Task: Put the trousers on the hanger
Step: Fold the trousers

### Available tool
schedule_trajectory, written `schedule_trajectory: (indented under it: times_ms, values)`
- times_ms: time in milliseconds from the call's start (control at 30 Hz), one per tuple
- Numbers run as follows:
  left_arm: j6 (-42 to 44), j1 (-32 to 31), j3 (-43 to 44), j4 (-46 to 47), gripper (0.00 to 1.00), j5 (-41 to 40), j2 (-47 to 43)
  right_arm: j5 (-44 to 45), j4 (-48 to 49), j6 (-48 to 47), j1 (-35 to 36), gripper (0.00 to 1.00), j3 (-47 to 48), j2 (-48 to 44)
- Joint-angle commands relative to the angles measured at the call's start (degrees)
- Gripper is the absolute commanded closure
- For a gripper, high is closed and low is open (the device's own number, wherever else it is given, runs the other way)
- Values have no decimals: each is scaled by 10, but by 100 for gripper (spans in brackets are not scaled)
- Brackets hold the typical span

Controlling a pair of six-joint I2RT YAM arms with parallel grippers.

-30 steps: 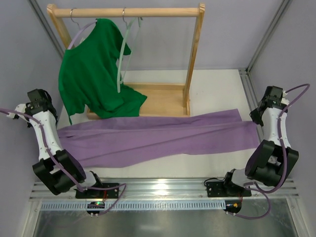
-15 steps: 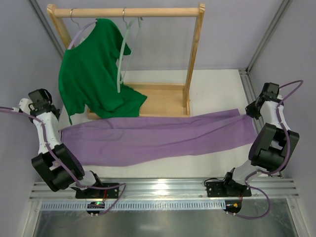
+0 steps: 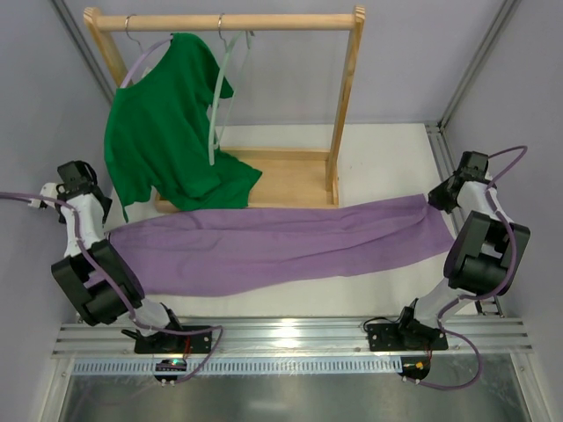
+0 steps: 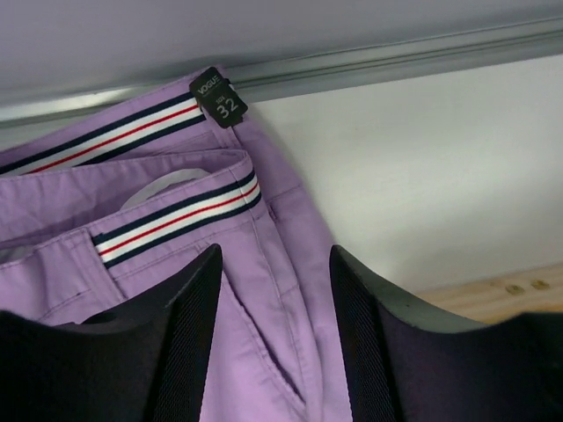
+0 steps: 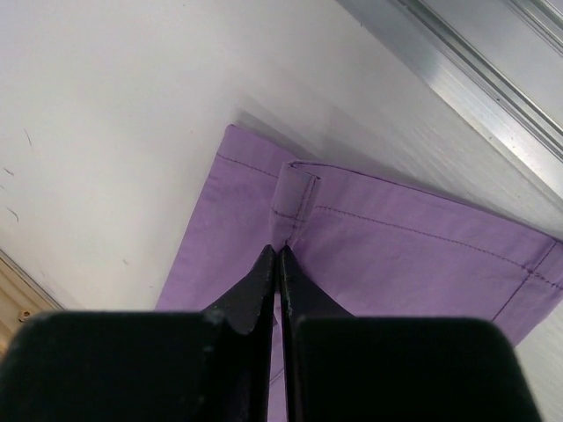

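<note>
- Left gripper (image 4: 274, 259) is held parted above the striped waistband (image 4: 176, 213); right gripper (image 5: 279, 253) is clamped on a hem fold.
- Lilac trousers (image 3: 281, 242) are spread across the white worktop (image 3: 387, 167), before a wooden rack (image 3: 347, 105).

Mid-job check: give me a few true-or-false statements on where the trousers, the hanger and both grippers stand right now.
1. The trousers lie stretched across the table. True.
2. The pale hanger carries the trousers. False: it hangs bare on the wooden rack.
3. The right gripper is shut on one end of the trousers. True.
4. The left gripper is clamped shut. False: its jaws stand apart above the striped waistband.
</note>
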Motion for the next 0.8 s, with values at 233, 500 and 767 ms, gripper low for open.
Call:
schedule_trajectory:
  times_ms: [233, 500, 767]
  values:
    - [-72, -16, 35, -68, 46, -12, 124, 15, -4, -17, 10, 96, 31, 6]
    - [-69, -17, -10, -36, 55, -15, 152, 79, -33, -22, 9, 96, 45, 22]
    - [-66, -23, -71, 0, 100, 11, 145, 131, -66, -28, -3, 96, 55, 30]
